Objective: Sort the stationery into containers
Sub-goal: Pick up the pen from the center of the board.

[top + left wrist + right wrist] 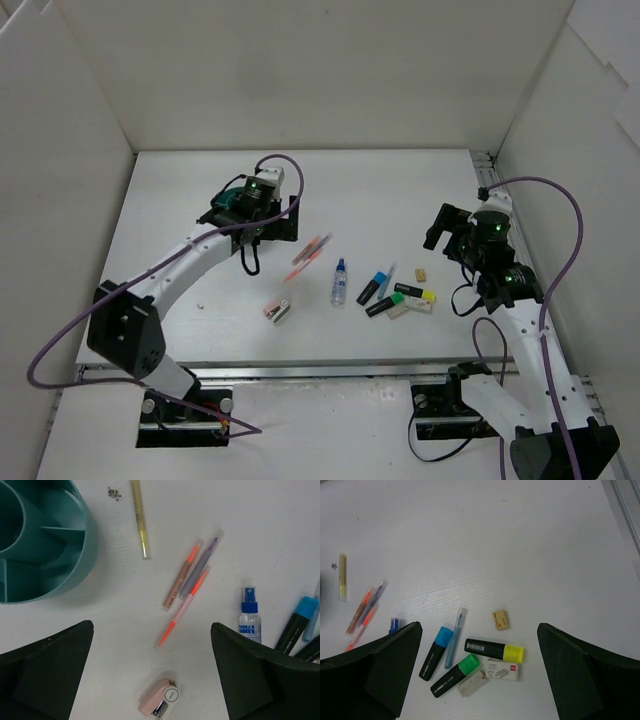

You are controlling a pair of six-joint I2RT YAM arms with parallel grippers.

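Low in the left wrist view, the left gripper [151, 645] is seen spread wide and empty, and a small pink piece [160, 703] of smooth plastic with a metal insert lies between its dark fingers. Just above it, at mid-frame, three thin pens [182, 607] lie slanted and touching one another; a clean pick would probably be had by turning the jaws across one outer barrel and closing at its middle, so that no neighbour is pinched or rolled over the matt tabletop [280, 540]. A clear spray bottle [249, 617] with a blue cap lies to the right. Higher up, a translucent yellow pen [140, 520] lies alone, and the teal tub [87, 550], round, glossy and split by dividers, fills the upper left; pens are best released upright over one compartment. Across the right wrist view, the right gripper [479, 630] is likewise parted and holds nothing. Chunky flat-sided highlighters [495, 650] and a boxed white eraser [502, 670] lie low between its fingers, a tan eraser [500, 619] just above.
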